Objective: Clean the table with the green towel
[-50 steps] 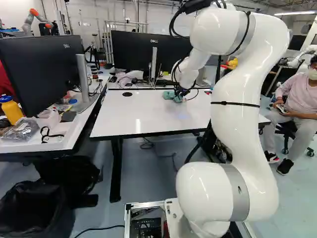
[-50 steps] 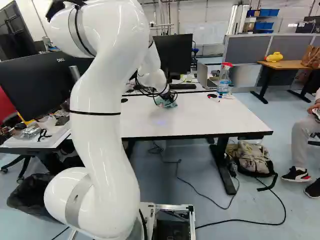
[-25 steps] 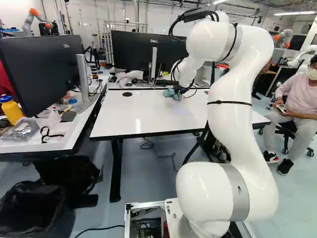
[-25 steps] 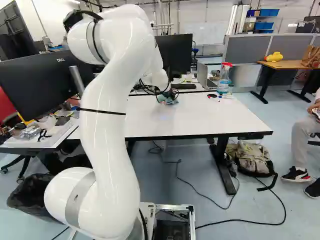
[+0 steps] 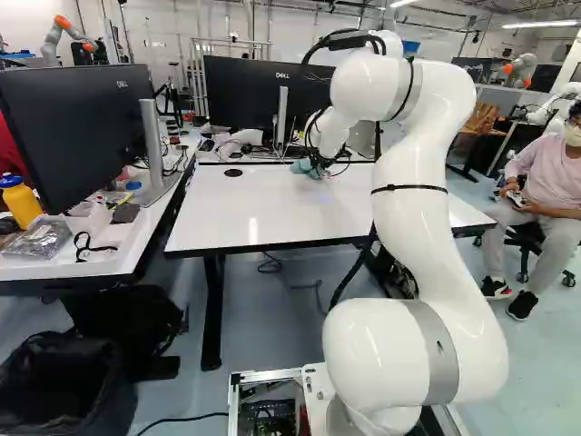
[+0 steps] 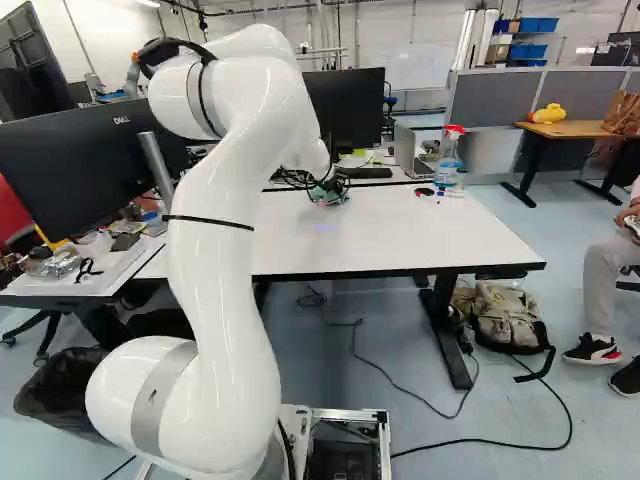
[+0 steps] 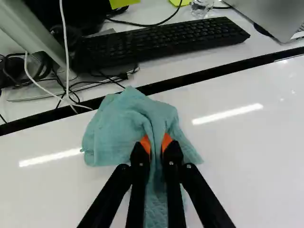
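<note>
Tool (image 5: 320, 163) at the green towel (image 5: 302, 167), near the table's (image 5: 272, 213) far side, left base view; fingertips too small to resolve. Right base view: the arm (image 6: 215, 260) hides part of the glossy white table; a spray bottle (image 6: 449, 158) stands near its far edge. Wrist view: orange pads (image 7: 145, 143) pinch the bunched towel from both sides; cables (image 7: 67, 66) and a keyboard (image 7: 161, 40) lie beyond.
</note>
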`<state>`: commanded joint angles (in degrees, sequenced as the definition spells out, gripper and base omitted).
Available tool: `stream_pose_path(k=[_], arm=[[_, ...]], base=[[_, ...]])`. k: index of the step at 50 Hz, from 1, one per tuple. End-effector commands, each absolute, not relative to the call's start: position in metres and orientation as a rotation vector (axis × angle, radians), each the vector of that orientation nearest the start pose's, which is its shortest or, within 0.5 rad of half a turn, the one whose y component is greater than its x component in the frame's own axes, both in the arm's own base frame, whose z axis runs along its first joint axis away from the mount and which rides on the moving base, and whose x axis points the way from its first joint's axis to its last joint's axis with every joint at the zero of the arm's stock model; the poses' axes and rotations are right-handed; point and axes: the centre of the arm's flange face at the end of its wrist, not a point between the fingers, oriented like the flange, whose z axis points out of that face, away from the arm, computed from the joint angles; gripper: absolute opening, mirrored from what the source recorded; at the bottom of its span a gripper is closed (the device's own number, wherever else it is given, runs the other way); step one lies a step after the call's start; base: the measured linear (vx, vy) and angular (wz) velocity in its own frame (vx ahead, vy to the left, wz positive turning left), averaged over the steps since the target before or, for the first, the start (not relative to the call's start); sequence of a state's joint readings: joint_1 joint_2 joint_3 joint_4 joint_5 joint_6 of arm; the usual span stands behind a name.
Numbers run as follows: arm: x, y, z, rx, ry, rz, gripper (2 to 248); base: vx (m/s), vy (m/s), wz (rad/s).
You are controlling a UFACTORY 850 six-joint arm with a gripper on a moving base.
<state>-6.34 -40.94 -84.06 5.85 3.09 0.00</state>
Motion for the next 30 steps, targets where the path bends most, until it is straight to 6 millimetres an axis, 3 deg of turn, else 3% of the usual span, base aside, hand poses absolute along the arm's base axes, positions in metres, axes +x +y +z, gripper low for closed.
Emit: stream_pose_path(k=[18, 30], arm=[[0.720, -0.049, 0.388, -2.871, 0.247, -1.229, 45], [0.711, -0.030, 0.389, -2.871, 0.209, -1.211, 45]], base=[[0.000, 0.000, 0.000], [0.000, 0.000, 0.000]])
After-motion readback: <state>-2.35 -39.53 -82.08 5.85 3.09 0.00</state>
